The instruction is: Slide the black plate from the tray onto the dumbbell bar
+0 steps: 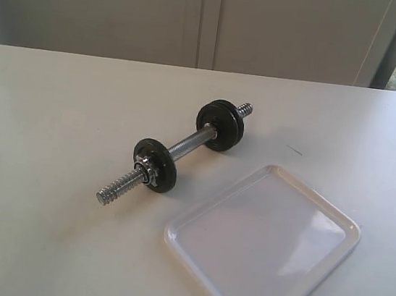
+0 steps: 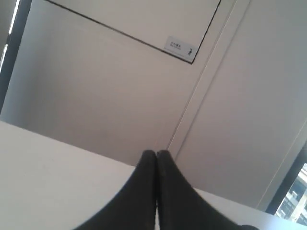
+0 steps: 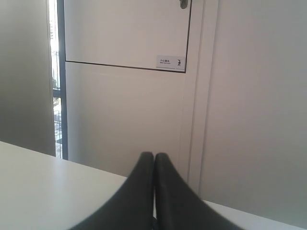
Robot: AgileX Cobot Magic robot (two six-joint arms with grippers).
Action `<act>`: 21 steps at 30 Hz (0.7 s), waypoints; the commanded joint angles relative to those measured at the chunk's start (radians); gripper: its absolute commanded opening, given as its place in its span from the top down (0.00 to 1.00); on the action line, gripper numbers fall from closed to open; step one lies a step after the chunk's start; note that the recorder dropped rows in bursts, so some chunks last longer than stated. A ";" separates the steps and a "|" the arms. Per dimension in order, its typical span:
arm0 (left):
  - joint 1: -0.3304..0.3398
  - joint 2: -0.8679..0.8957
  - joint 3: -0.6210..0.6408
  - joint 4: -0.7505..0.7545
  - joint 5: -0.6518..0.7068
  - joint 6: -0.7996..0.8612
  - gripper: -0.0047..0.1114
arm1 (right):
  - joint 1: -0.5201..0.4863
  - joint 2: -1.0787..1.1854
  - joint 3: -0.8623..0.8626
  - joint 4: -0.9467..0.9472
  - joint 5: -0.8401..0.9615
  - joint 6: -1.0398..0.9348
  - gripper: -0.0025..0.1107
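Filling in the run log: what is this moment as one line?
left gripper: shut | right gripper: shut | tray: no plate | dumbbell bar: on table, black plates at both ends

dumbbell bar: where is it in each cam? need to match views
Exterior view: the dumbbell bar lies diagonally near centre, up-left of the tray.
Left wrist view: not in it; shows the shut left gripper, table and wall.
Right wrist view: not in it; shows the shut right gripper, table and wall.
Shared landmark: the white table.
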 commanded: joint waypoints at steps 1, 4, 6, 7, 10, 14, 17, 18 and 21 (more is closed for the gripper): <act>-0.003 -0.007 0.082 -0.011 -0.222 0.003 0.96 | 0.000 -0.003 0.003 -0.005 -0.006 -0.003 0.98; -0.003 -0.007 0.139 -0.011 -0.326 0.011 0.96 | 0.000 -0.003 0.003 -0.005 -0.006 -0.003 0.98; -0.003 -0.007 0.174 -0.011 -0.358 0.036 0.96 | 0.000 -0.003 0.003 -0.005 -0.006 -0.003 0.98; -0.003 -0.007 0.190 -0.011 -0.365 0.045 0.96 | 0.000 -0.003 0.003 -0.005 -0.006 -0.003 0.98; -0.003 -0.007 0.239 -0.011 -0.378 0.082 0.96 | 0.000 -0.003 0.003 -0.005 -0.007 -0.006 0.98; -0.007 -0.007 0.239 -0.008 -0.206 0.142 0.96 | 0.000 -0.003 0.003 -0.005 -0.007 -0.006 0.98; -0.007 -0.007 0.239 -0.008 -0.068 0.179 0.96 | 0.000 -0.004 0.003 -0.005 -0.008 -0.006 0.98; -0.007 -0.007 0.239 -0.008 -0.035 0.190 0.96 | 0.000 -0.004 0.003 -0.005 -0.008 -0.006 0.98; -0.007 -0.007 0.239 -0.008 0.027 0.202 0.96 | 0.000 -0.004 0.003 -0.005 -0.008 -0.006 0.98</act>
